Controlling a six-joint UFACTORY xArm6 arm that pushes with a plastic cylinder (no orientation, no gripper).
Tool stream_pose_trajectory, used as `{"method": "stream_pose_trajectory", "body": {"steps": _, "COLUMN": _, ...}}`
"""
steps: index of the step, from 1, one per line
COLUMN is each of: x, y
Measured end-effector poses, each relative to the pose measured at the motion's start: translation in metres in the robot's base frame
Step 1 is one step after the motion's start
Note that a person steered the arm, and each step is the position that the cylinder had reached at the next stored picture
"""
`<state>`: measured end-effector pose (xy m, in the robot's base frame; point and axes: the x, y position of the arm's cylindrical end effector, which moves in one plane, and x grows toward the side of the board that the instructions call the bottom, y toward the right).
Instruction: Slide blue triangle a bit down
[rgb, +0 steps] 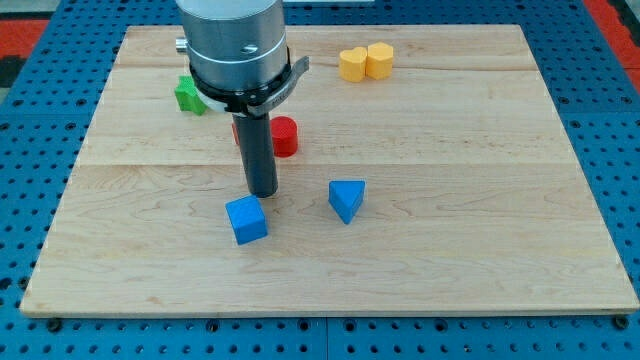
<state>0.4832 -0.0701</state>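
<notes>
The blue triangle (346, 199) lies near the middle of the wooden board (450, 240), a little below centre. My tip (263, 192) rests on the board to the triangle's left, about a block's width away, and just above the blue cube (247, 219). The rod rises from the tip to the grey arm body (236, 45) at the view's top.
A red cylinder (284, 136) stands right behind the rod, partly hidden by it. A green block (189, 95) lies at the upper left, partly under the arm body. Two yellow blocks (365, 62) sit together near the board's top edge.
</notes>
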Motion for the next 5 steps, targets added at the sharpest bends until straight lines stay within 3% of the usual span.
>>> {"method": "stream_pose_trajectory", "body": {"steps": 1, "x": -0.02, "y": -0.002}}
{"method": "stream_pose_trajectory", "body": {"steps": 3, "x": -0.019, "y": 0.105}}
{"method": "stream_pose_trajectory", "body": {"steps": 4, "x": -0.005, "y": 0.113}}
{"method": "stream_pose_trajectory", "body": {"steps": 5, "x": 0.008, "y": 0.084}}
